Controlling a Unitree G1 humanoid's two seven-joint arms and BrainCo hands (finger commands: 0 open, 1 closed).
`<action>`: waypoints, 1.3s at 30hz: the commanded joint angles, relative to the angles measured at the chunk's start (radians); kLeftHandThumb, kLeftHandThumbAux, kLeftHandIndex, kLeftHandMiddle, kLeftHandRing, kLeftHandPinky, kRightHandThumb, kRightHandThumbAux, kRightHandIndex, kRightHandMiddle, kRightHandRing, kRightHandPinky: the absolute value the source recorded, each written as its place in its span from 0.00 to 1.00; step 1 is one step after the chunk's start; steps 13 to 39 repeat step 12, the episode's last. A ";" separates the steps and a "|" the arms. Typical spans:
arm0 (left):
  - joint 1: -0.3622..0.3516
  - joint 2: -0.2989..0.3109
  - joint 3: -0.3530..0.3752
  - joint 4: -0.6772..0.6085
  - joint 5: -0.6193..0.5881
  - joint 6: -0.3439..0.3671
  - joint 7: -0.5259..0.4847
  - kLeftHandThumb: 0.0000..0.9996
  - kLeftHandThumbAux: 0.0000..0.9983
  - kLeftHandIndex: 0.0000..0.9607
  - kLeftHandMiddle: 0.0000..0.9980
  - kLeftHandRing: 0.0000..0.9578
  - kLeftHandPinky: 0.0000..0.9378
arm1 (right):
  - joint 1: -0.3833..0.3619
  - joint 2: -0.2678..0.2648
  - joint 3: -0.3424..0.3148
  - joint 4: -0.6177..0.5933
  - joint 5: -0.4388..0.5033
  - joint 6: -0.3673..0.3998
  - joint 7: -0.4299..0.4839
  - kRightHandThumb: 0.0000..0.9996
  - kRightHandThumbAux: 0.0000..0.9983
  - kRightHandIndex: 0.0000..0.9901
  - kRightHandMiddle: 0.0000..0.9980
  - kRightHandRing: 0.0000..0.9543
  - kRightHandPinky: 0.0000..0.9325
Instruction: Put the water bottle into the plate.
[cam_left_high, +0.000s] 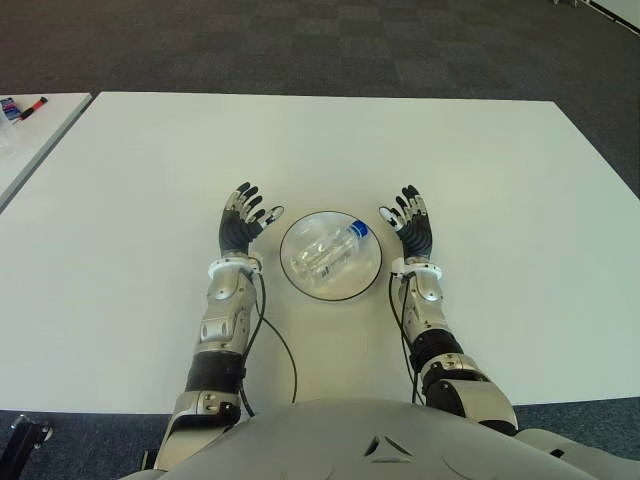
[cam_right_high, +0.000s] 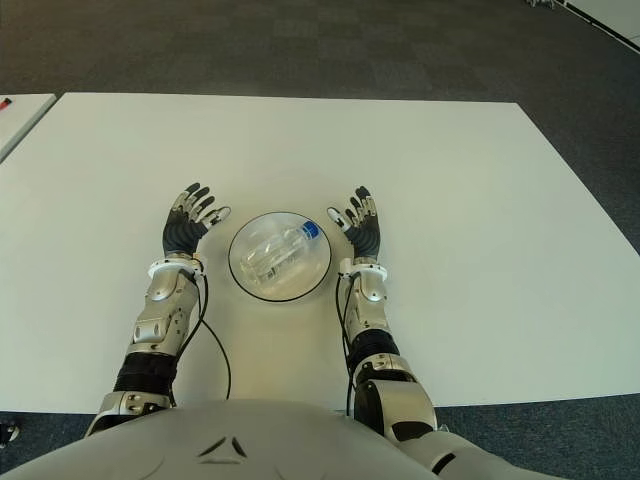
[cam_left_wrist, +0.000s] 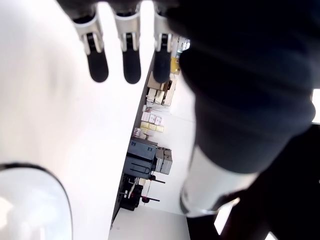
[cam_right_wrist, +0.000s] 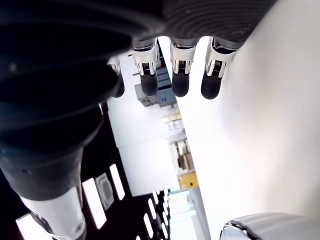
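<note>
A clear water bottle with a blue cap lies on its side inside the round plate on the white table. My left hand shows just left of the plate, palm inward, fingers spread and empty. On the plate's other side my right hand holds nothing, its fingers spread too. In the left wrist view the fingertips stretch straight out, and the plate's rim shows at a corner. The right wrist view shows straight fingertips and a bit of the plate.
A second white table stands at the far left with small items on it. Dark carpet lies beyond the table's far edge. Black cables run along both forearms.
</note>
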 joint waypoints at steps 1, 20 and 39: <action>0.008 -0.025 -0.006 0.024 0.022 -0.024 -0.005 0.00 0.95 0.16 0.16 0.17 0.21 | 0.029 0.039 -0.014 0.039 0.009 0.059 -0.016 0.08 0.81 0.08 0.07 0.07 0.13; 0.009 -0.022 -0.005 0.037 0.052 -0.054 0.001 0.00 0.93 0.15 0.16 0.17 0.21 | 0.021 0.023 -0.009 0.045 -0.015 0.057 -0.033 0.08 0.81 0.07 0.07 0.07 0.12; 0.009 -0.022 -0.005 0.037 0.052 -0.054 0.001 0.00 0.93 0.15 0.16 0.17 0.21 | 0.021 0.023 -0.009 0.045 -0.015 0.057 -0.033 0.08 0.81 0.07 0.07 0.07 0.12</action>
